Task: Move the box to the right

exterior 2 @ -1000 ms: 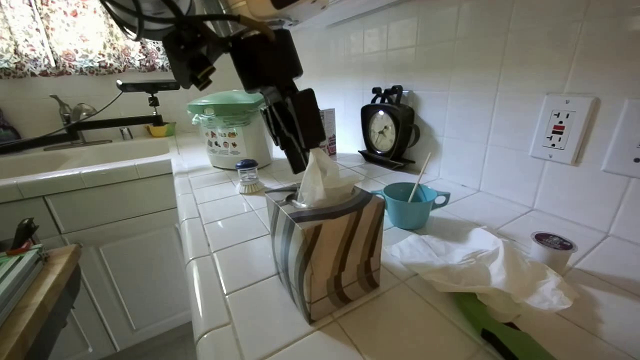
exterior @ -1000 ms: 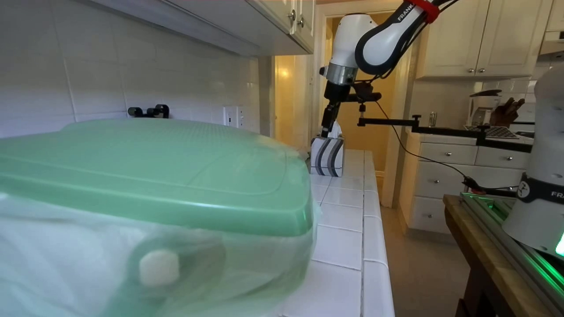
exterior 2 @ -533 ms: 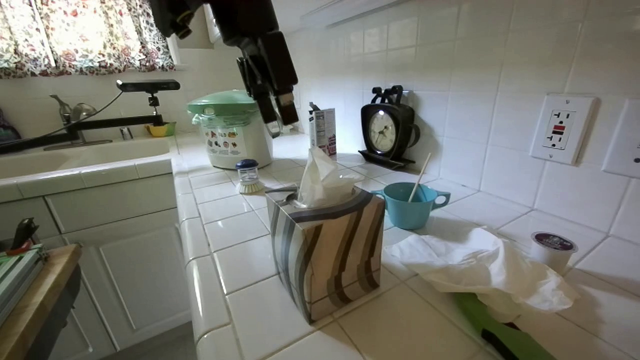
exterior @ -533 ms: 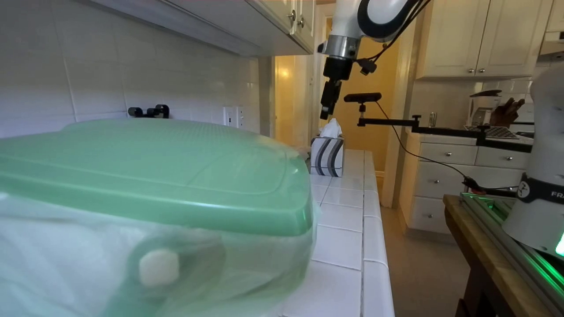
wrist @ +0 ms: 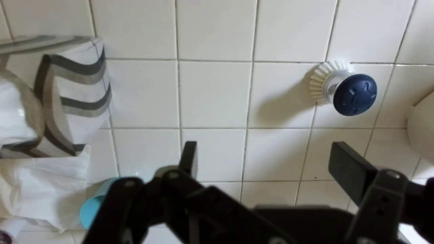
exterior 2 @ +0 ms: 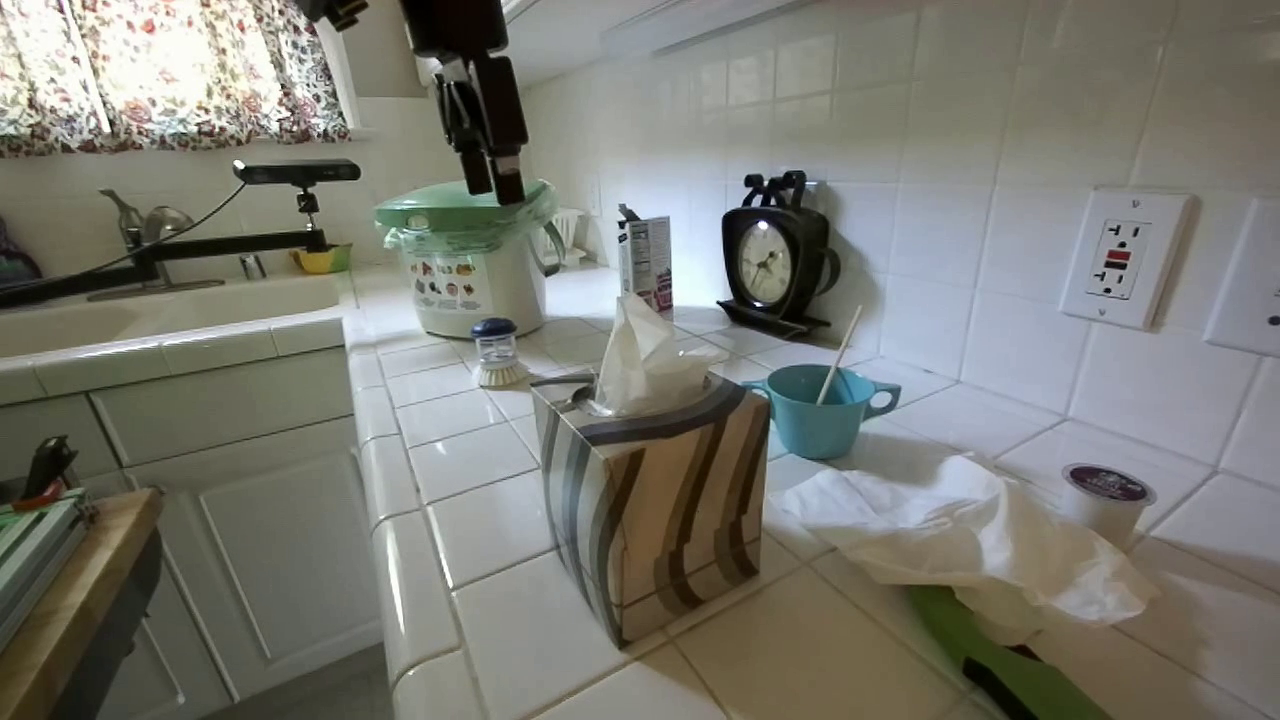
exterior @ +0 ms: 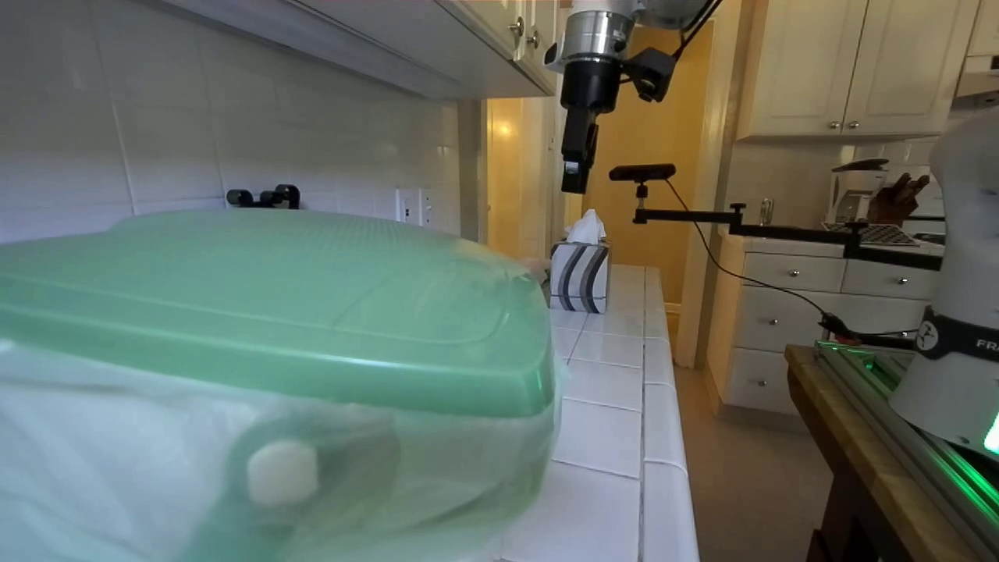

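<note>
The box [exterior 2: 660, 510] is a white tissue box with dark wavy stripes. It stands upright on the tiled counter with a white tissue sticking out of its top. It also shows in an exterior view [exterior: 579, 277] beyond the tub, and at the left edge of the wrist view [wrist: 83, 89], partly cut off. My gripper [wrist: 264, 152] is open, with bare tile between its fingers. In both exterior views the gripper [exterior: 575, 183] [exterior 2: 493, 188] hangs in the air, higher than the box and apart from it.
A green-lidded tub [exterior: 351, 312] stands on the counter, also in an exterior view [exterior 2: 460, 265]. A blue-topped brush [wrist: 354, 95] stands between tub and box. A blue cup [exterior 2: 815, 412], crumpled tissue [exterior 2: 950, 530], black clock-like scale [exterior 2: 768, 260] and carton [exterior 2: 648, 260] are near the wall.
My gripper has risen from beside the tissue at the box's top and moved away from the box, towards the tub. The box has not moved.
</note>
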{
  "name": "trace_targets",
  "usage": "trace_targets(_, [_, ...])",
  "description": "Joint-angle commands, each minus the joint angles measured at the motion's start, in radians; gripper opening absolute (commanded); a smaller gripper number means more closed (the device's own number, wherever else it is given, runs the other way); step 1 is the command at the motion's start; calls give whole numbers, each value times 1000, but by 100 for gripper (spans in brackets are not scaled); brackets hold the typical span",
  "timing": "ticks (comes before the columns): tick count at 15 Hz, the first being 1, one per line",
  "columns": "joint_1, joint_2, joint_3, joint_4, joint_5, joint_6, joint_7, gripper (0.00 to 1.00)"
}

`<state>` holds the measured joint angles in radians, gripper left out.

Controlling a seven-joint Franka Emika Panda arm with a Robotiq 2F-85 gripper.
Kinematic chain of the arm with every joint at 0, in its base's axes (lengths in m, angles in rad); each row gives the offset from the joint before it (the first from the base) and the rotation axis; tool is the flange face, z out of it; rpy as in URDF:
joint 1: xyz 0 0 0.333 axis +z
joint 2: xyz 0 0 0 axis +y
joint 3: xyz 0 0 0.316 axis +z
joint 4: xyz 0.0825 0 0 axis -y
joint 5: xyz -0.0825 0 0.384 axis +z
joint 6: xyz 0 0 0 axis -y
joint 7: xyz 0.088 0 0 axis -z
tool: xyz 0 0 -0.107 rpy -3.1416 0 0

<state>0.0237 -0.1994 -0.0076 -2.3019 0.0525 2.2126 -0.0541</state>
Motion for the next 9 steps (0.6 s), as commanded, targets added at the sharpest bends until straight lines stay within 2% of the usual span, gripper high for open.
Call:
trace_targets(1, [-3,2,4,7,1,-25,12,100])
trace_targets(9, [-4,10,4,13,1,-36,21,100])
